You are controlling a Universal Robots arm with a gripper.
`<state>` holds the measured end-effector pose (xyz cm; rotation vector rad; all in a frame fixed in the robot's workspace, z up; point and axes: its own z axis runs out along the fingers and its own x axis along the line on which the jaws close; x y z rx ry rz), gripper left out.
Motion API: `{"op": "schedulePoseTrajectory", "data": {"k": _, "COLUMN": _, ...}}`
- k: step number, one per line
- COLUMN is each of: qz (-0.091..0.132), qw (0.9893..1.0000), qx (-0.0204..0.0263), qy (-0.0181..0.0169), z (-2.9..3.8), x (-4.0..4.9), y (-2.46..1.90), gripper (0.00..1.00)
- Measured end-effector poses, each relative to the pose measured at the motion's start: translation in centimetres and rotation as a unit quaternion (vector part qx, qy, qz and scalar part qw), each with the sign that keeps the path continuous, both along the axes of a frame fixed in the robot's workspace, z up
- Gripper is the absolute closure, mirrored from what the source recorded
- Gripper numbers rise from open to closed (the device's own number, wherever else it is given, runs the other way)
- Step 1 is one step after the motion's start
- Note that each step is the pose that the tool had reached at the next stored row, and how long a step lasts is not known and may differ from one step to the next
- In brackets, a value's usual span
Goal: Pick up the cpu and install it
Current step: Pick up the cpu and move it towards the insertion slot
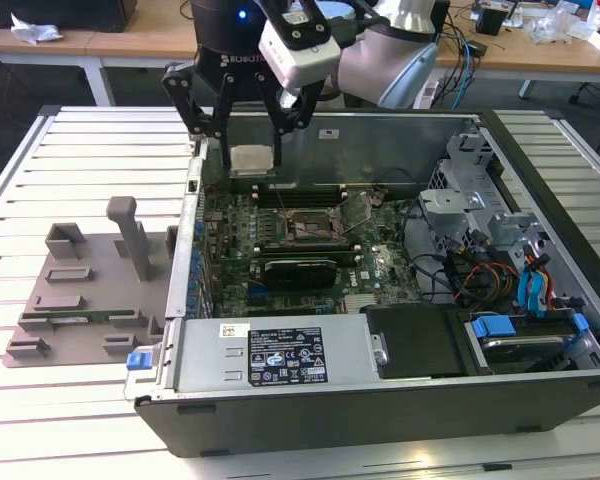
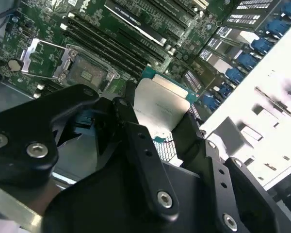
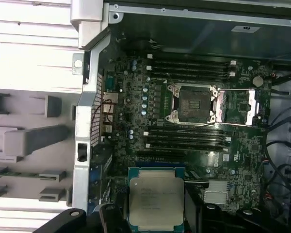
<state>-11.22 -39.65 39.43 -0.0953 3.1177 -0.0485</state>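
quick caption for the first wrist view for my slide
The gripper holds the cpu over the motherboard, its socket open.

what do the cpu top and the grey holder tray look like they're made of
The cpu top looks like silver-grey metal with a dull sheen, edged by green board. The holder tray is matte grey with moulded shapes, so it is probably plastic.

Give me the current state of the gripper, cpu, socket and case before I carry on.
gripper: shut on the cpu, over the open case.
cpu: gripped by its edges, metal top facing up, not seated.
socket: uncovered, load plate swung open beside it.
computer case: lying on its side, side panel off.
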Motion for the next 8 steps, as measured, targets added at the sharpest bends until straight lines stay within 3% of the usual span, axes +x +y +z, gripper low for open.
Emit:
{"op": "schedulePoseTrajectory", "data": {"k": 1, "qz": 0.0, "qw": 1.0, "qx": 0.0, "qy": 0.0004, "z": -0.44, "x": 1.3, "y": 0.59, "gripper": 0.45}}
{"op": "schedulePoseTrajectory", "data": {"k": 3, "qz": 0.0, "qw": 1.0, "qx": 0.0, "qy": 0.0006, "z": -1.08, "x": 2.55, "y": 0.9, "gripper": 0.45}}
{"op": "schedulePoseTrajectory", "data": {"k": 8, "qz": 0.0, "qw": 1.0, "qx": 0.0, "qy": 0.0007, "z": -1.43, "x": 3.24, "y": 0.92, "gripper": 0.45}}
